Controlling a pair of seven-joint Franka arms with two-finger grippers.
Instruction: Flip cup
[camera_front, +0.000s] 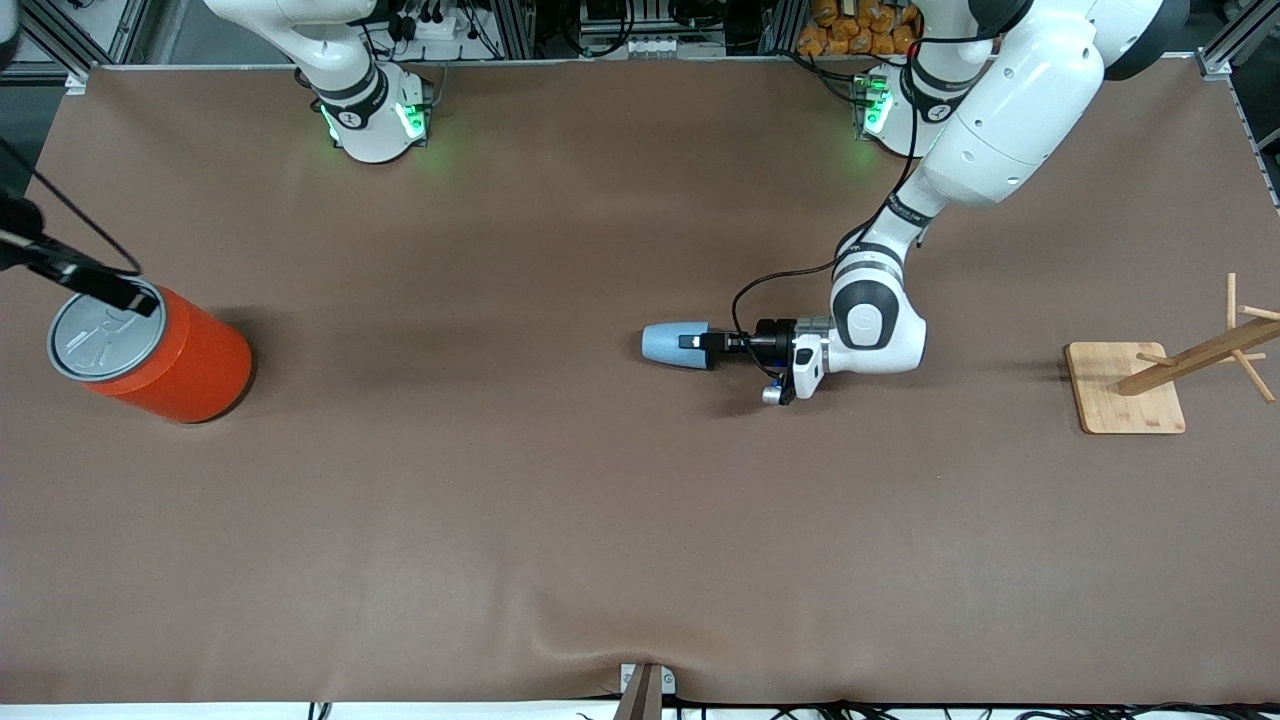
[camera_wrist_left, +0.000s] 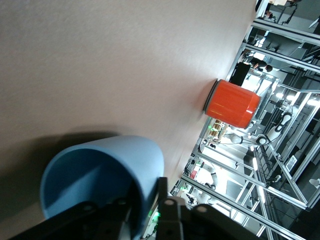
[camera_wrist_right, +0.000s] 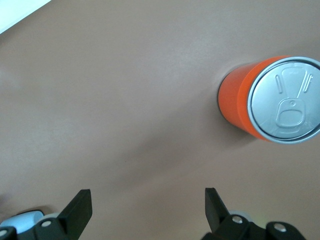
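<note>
Near the middle of the brown desk (camera_front: 500, 520) I count one cup (camera_front: 672, 345), lying on its side with the left gripper (camera_front: 700, 343) pinching its rim, one finger inside the mouth. Toward the right arm's end stands one red can (camera_front: 160, 355); the right gripper (camera_wrist_right: 147, 210) hangs spread above it, mostly cut off in the front view. One wooden rack (camera_front: 1165, 375) sits at the left arm's end, and I can read no writing anywhere.
</note>
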